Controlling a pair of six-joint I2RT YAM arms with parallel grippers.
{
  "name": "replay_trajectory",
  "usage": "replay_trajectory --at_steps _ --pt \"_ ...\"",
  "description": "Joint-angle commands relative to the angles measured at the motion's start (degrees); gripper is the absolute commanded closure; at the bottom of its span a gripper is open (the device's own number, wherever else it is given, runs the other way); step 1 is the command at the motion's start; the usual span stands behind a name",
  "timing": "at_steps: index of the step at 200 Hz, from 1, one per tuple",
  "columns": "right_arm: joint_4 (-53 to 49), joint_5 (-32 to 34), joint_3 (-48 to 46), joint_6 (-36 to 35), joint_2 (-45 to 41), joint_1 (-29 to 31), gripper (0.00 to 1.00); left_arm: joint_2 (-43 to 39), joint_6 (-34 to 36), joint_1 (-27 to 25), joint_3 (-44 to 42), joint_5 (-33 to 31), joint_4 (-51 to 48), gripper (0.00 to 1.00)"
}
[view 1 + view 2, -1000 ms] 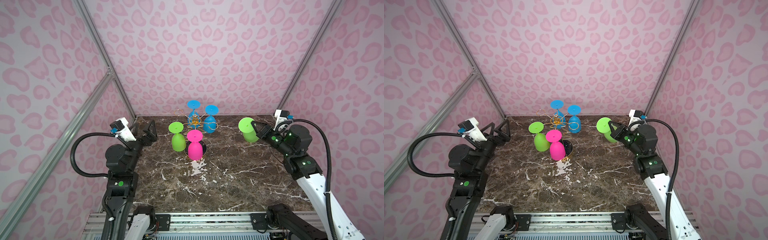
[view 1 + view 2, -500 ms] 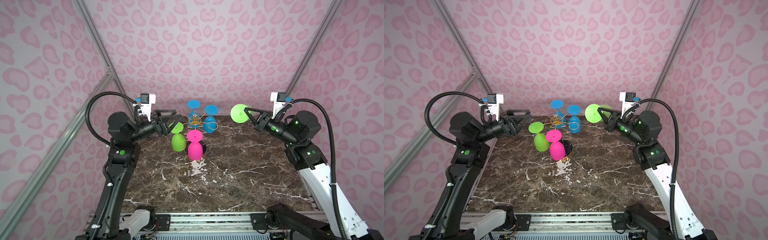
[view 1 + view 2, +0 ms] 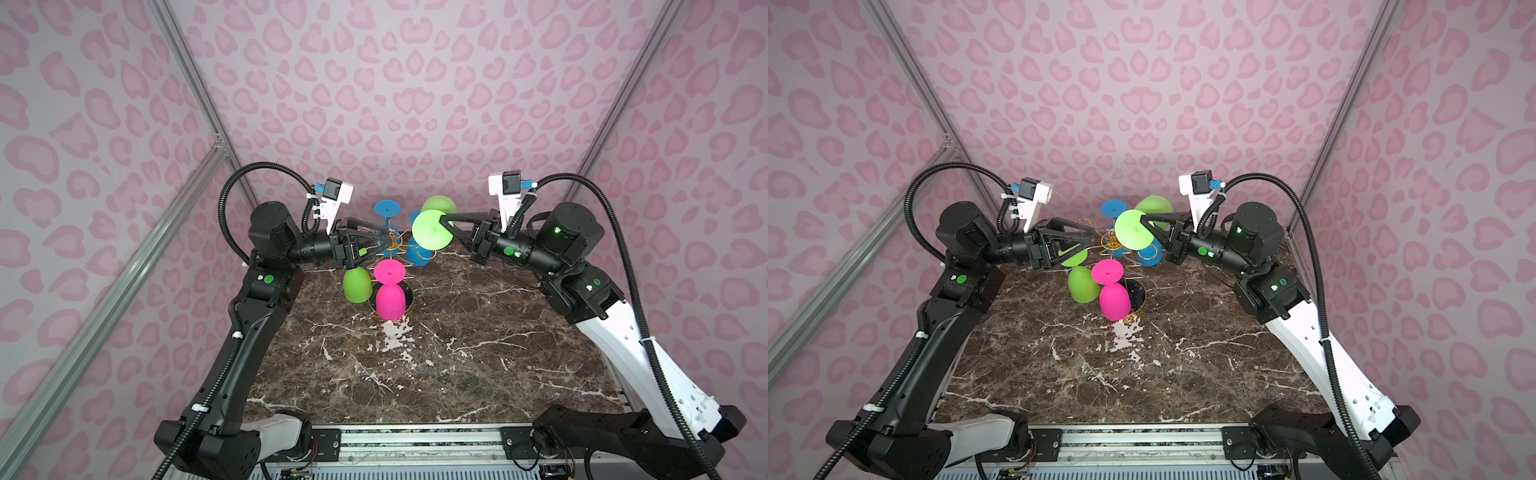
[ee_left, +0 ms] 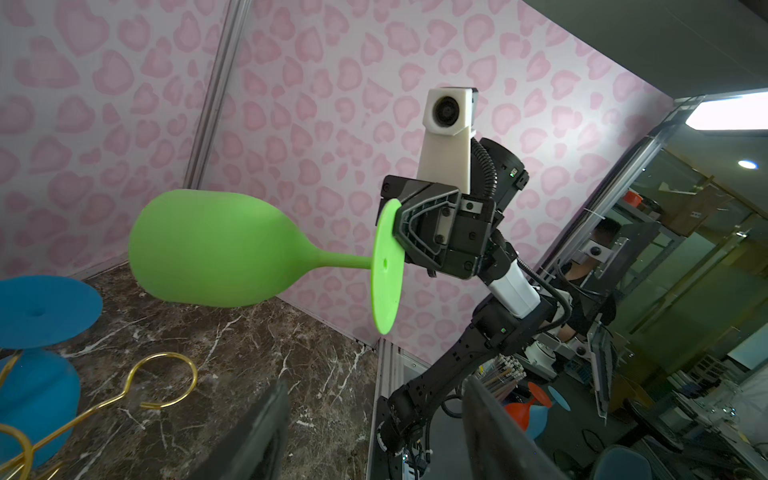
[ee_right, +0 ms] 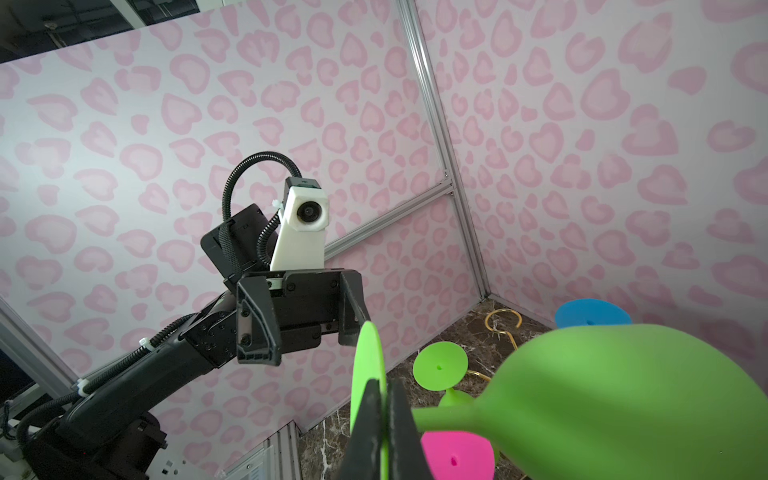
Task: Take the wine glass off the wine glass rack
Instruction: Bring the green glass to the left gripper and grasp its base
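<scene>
Since the green wine glass [image 4: 208,249] hangs on no wire of the rack [image 3: 1112,244], the step in hand is judged to be the hand-over to the left gripper before hanging. It lies on its side in the air with the stem level. Its bowl reaches out beyond the right gripper [image 5: 385,419] toward the back wall [image 3: 395,124]. That gripper is clamped tight on the rim of the foot [image 5: 368,374], a thin disc taken edge-on. No finger touches stem or bowl.

Finding one: an edge grip on a flat disc leaves the whole bowl as overhang, so the glass could pivot in the jaws. Slow wrist turns and gentle stops are advised.

Finding two: just below and ahead of the right gripper stand the rack's gold loops and the blue glasses [image 3: 385,209]. Contact there is the chief hazard. Keeping the glass clear of them during the hand-over is advised.

Finding three: the left gripper [image 5: 303,328] faces the right one across the rack, jaws apart and empty, near the held foot. A second green glass [image 3: 357,284] and a pink glass [image 3: 390,301] hang just below it. Any quick sweep toward that side is judged unwise.

Open room: the table [image 3: 415,374] lies bare behind and below the right gripper, toward its own arm's base. That marble offers the widest landing. The side wall stands close behind that arm, and the table's front edge ends at a metal rail.
</scene>
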Motion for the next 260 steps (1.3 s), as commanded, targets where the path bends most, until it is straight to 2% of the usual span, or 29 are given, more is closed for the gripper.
replay_trajectory --at_steps 1,59,88,157,161,230,260 --pt "2.0 0.0 0.7 -0.8 1.1 1.4 1.00 0.3 0.5 -0.4 1.0 1.9 2.3 0.33" --pt "2.9 0.1 3.7 -0.5 5.2 5.5 1.00 1.1 0.7 -1.1 1.0 2.1 2.3 0.36" --pt "3.3 1.0 4.4 -0.2 7.1 6.9 1.00 1.4 0.7 -1.6 1.0 2.2 2.4 0.40" --pt "4.6 3.0 5.6 0.4 9.6 8.6 1.00 2.2 0.3 -2.4 1.8 2.3 2.7 0.63" --pt "4.8 3.0 5.6 0.4 9.7 8.6 1.00 2.2 0.2 -2.4 1.9 2.3 2.7 0.67" --pt "4.6 2.9 5.1 0.6 9.9 9.2 1.00 2.5 -2.2 -2.9 3.1 0.6 3.7 0.96" --pt "4.4 4.1 3.5 0.2 8.7 9.2 0.98 3.1 -5.5 -2.8 4.3 -0.2 3.9 0.96"
